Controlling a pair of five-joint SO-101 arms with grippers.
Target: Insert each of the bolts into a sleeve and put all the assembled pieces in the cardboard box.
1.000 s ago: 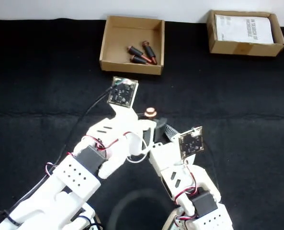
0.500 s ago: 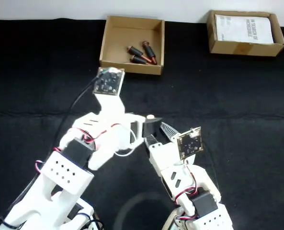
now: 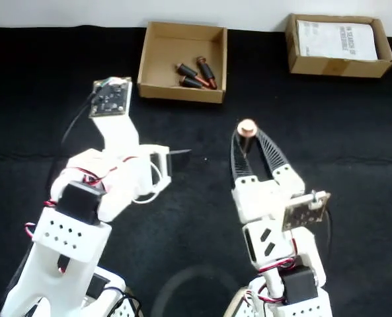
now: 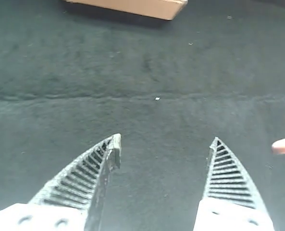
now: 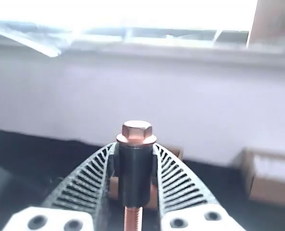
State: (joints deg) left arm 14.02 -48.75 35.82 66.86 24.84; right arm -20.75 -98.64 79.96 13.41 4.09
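1. Both arms have left their meeting point at mid-table. The left arm has swung away to the left, and the right arm has carried the assembled piece up and out toward the far side.
2. The left gripper (image 4: 165, 141) hangs over the bare black cloth (image 3: 328, 132), its jaws spread wide with nothing between them. It probably stands aside because its share of the joining is done.
3. The cardboard box (image 3: 181, 92) sits at the far edge, with three finished pieces (image 3: 196, 74) lying together toward its right side.
4. The right gripper (image 3: 247, 135) is clenched on the black sleeve (image 5: 135, 173). The copper bolt (image 5: 136, 132) has its head seated on the sleeve's top, and its thread pokes out below between the fingers. Gripping the sleeve with the head uppermost likely keeps the bolt from sliding out. The piece is held in the air, nearer than the box and slightly to its right.
5. A second box (image 3: 334, 65), holding a printed sheet, stands far right and takes no part.
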